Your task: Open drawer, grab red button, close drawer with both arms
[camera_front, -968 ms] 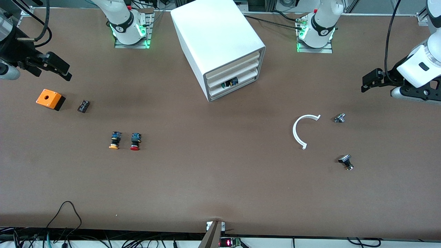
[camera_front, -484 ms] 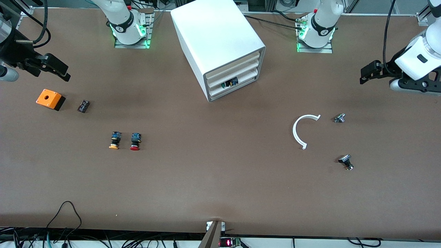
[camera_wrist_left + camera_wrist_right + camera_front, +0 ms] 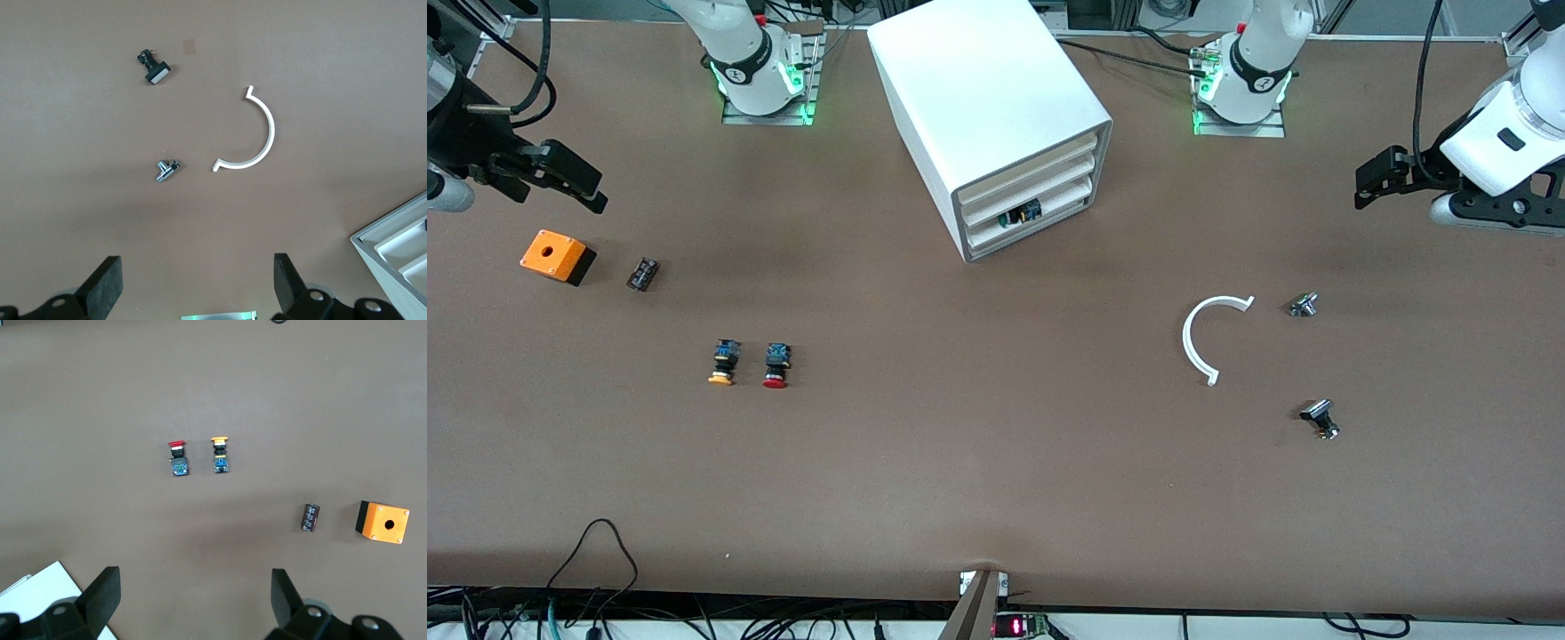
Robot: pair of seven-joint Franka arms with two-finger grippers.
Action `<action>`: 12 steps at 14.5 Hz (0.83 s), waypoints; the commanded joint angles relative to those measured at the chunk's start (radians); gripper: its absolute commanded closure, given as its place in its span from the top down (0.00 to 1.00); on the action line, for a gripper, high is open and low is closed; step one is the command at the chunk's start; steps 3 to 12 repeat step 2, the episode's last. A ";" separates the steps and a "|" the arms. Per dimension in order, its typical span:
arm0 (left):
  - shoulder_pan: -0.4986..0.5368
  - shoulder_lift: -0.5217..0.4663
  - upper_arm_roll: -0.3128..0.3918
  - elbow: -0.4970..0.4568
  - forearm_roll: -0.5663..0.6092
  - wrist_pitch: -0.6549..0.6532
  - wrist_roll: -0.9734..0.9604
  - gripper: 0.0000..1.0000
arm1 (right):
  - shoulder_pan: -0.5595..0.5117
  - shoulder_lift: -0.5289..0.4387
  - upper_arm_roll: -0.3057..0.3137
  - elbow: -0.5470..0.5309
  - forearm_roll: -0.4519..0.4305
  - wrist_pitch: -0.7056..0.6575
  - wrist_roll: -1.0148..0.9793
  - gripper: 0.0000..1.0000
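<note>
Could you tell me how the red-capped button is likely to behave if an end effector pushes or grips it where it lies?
The red-capped button lies on its side, and its round cap may let it roll or pivot if nudged. It looks small and rigid, so probably light and easily knocked. The blocky black body likely offers flatter faces to grip than the cap.

A broad desk (image 3: 996,480) with a matte brown top fills nearly the whole front view, evenly lit, with only soft shadows. Along its edge nearest the front camera runs a pale strip where tangled black cables (image 3: 596,569) loop onto the brown surface, toward the right arm's end. At the middle of that edge sits a small metal bracket (image 3: 983,587) beside a dark device with a red lit display (image 3: 1016,626). Along the edge farthest from the front camera, grey aluminium framing (image 3: 1516,44) and more dark cables (image 3: 1129,53) show past the desk. A small lighter patch (image 3: 191,46) marks the brown top in the left wrist view.
</note>
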 commanded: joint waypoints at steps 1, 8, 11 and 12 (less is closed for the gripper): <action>-0.002 0.005 -0.009 0.019 0.022 -0.002 -0.013 1.00 | -0.010 -0.012 0.004 -0.013 0.002 0.005 -0.017 1.00; -0.002 0.005 -0.009 0.019 0.022 -0.002 -0.011 1.00 | -0.010 -0.012 0.004 -0.013 0.002 0.003 -0.019 1.00; -0.002 0.005 -0.009 0.019 0.022 -0.002 -0.011 1.00 | -0.010 -0.012 0.004 -0.013 0.002 0.003 -0.019 1.00; -0.002 0.005 -0.009 0.019 0.022 -0.002 -0.011 1.00 | -0.010 -0.012 0.004 -0.013 0.002 0.003 -0.019 1.00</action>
